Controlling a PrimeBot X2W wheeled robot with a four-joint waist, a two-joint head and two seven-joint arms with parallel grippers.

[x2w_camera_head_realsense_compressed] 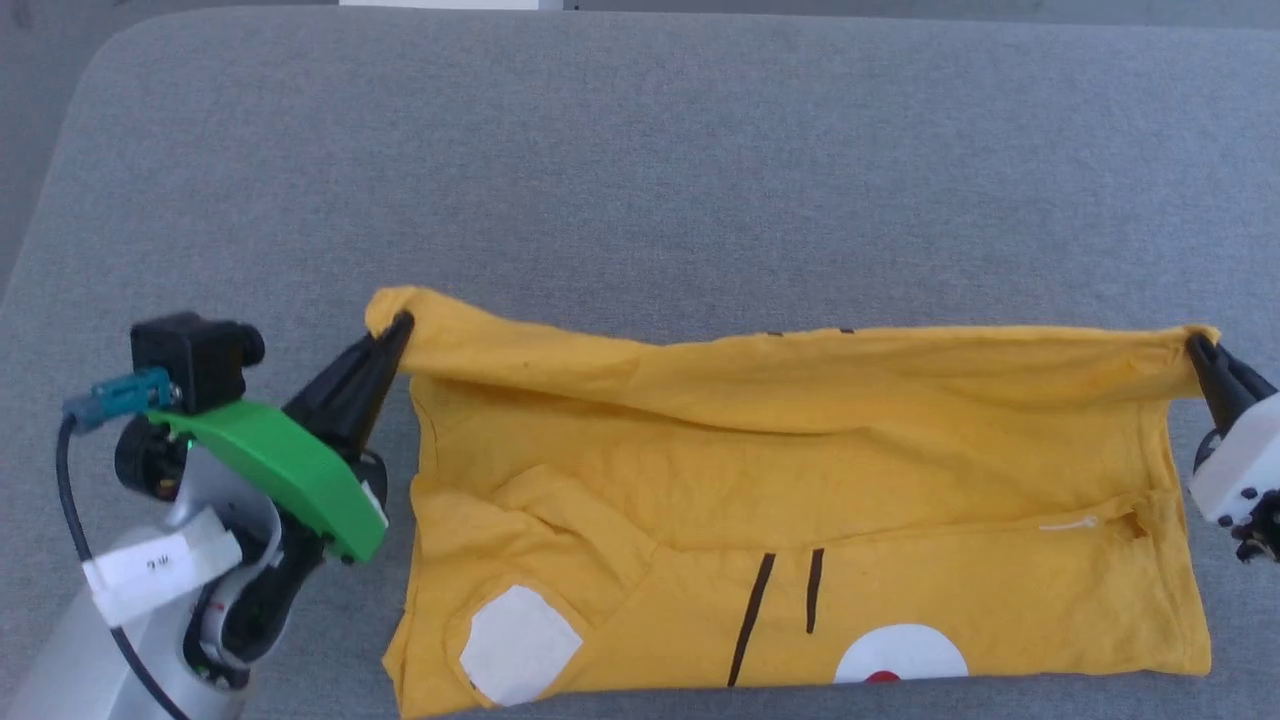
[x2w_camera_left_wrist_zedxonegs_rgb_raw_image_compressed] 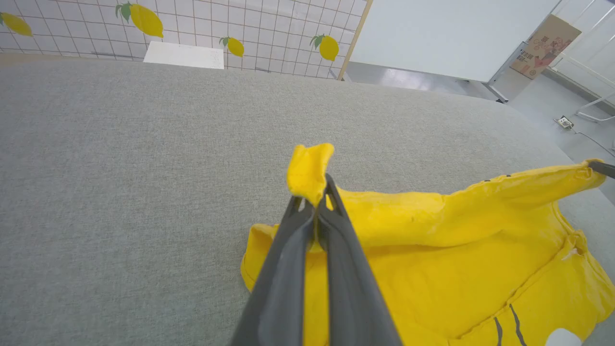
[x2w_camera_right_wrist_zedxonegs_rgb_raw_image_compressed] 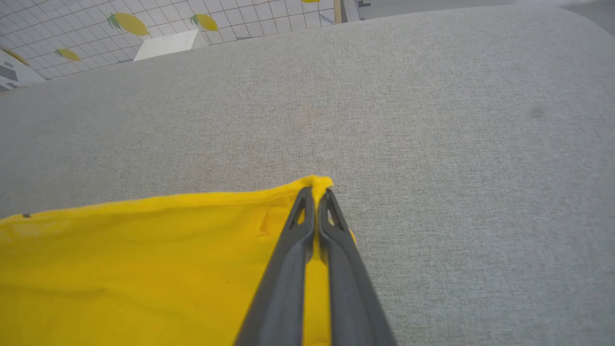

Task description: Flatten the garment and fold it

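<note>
my left gripper (x2w_camera_head_realsense_compressed: 400,323) and right gripper (x2w_camera_head_realsense_compressed: 1196,345) each pinch a corner of the yellow garment (x2w_camera_head_realsense_compressed: 800,470) — creased, folded over.

No legible txt: white tag (x2w_camera_head_realsense_compressed: 150,568) on left arm (x2w_camera_head_realsense_compressed: 70,650) & cardboard box (x2w_camera_left_wrist_zedxonegs_rgb_raw_image_compressed: 545,45) print too blurry.

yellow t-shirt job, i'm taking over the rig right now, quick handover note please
Left gripper: shut on the far left corner of the yellow T-shirt.
Right gripper: shut on its far right corner.
T-shirt: on the grey padded surface, far edge stretched between the grippers, near part lying rumpled with the face print showing.
Done: both corners gripped, edge pulled taut.
Left: lay it flat, smooth it, then fold.
</note>
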